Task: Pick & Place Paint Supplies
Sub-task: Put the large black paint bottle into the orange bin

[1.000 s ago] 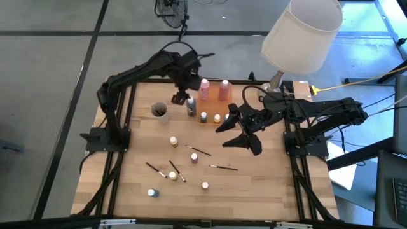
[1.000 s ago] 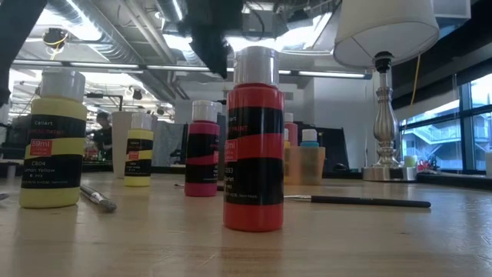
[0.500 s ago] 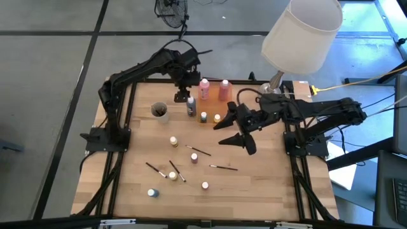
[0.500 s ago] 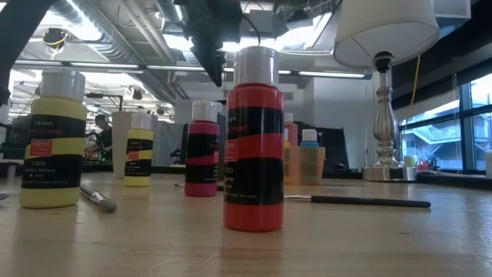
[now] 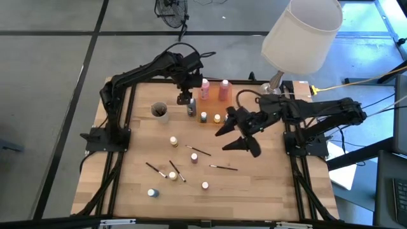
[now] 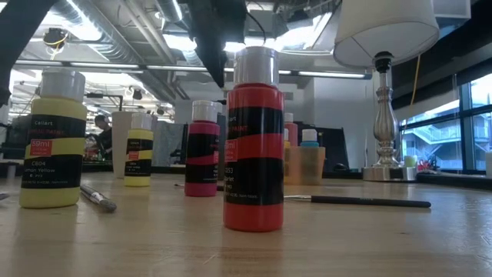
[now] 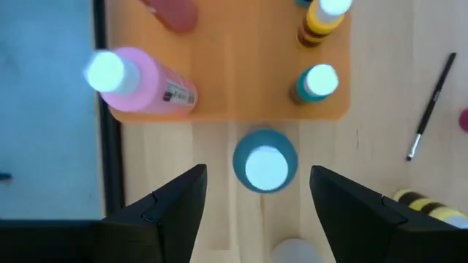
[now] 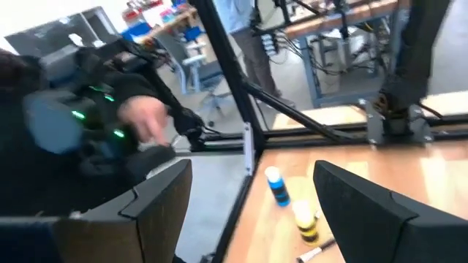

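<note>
Here, left claw (image 7: 252,208) spread wide above blue bottle (image 7: 265,161), right claw (image 5: 236,137) released, mid-table

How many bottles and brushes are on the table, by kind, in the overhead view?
Small bottles: 8
Tall pink bottles: 2
Dark bottle: 1
Brushes: 4
Total: 15 in view

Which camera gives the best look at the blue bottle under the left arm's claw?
The left wrist view: the blue bottle sits centred between the open left claw, seen cap-on. The high view shows it small and partly covered by that arm. The other two views don't clearly show it.
</note>
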